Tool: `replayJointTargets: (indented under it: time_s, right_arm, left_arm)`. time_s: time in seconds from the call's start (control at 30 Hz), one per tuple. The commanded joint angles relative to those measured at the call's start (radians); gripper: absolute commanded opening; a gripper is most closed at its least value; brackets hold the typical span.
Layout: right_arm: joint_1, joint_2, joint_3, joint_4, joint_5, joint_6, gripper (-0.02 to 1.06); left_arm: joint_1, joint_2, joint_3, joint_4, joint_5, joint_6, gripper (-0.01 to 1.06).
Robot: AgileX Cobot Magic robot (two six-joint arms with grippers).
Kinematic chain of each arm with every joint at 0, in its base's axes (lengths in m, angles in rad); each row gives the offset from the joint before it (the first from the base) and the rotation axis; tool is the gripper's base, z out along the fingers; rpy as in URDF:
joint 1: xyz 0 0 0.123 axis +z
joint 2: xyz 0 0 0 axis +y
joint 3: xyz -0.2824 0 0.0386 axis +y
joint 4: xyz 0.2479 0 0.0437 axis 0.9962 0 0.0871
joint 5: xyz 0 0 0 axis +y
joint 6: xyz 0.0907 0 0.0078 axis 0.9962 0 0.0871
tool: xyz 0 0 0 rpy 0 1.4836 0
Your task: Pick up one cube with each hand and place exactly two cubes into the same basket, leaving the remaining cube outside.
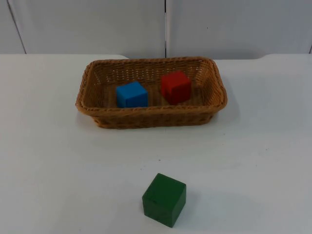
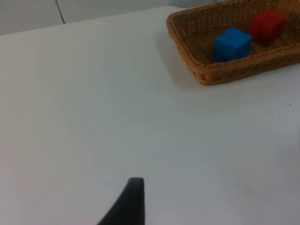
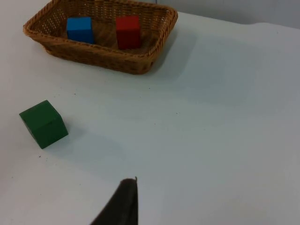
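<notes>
— While you're standing there, any writing on those cubes?

— None I can read. Plain painted blocks, sharp-edged, matte. The blue cube point(image 1: 132, 94) and the red cube point(image 1: 175, 87) sit inside the basket point(image 1: 151, 117), side by side with a small gap between them, blue toward the left arm's side, red toward the right's.

— And the basket?

— Woven wicker, tan, rectangular with rounded corners and a braided rim. It sits on the white worktop point(image 1: 53, 161) near the grey wall point(image 1: 97, 24).

— The third one?

— The green cube point(image 1: 164, 199) is outside, well apart from the basket on the near part of the worktop, turned at an angle to the basket's long side. No label on it either.

— The claws?

— One black fingertip of the left claw point(image 2: 126, 204) hangs over bare worktop, well off from the basket's end. The right claw point(image 3: 121, 204) hangs over the worktop too, green cube off to its side. Spread or pressed together, I cannot tell for either one.
</notes>
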Motion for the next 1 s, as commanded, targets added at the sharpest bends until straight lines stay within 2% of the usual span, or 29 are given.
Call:
replayJointTargets:
  time_s: [0.0, 0.97]
  right_arm:
    - [0.006, -0.003, 0.002, 0.003, -0.003, -0.003, 1.05]
    - [0.006, -0.003, 0.002, 0.003, -0.003, -0.003, 1.05]
  left_arm:
    - [0.0, -0.003, 0.004, 0.007, -0.012, -0.005, 1.05]
    - [0.0, -0.003, 0.004, 0.007, -0.012, -0.005, 1.05]
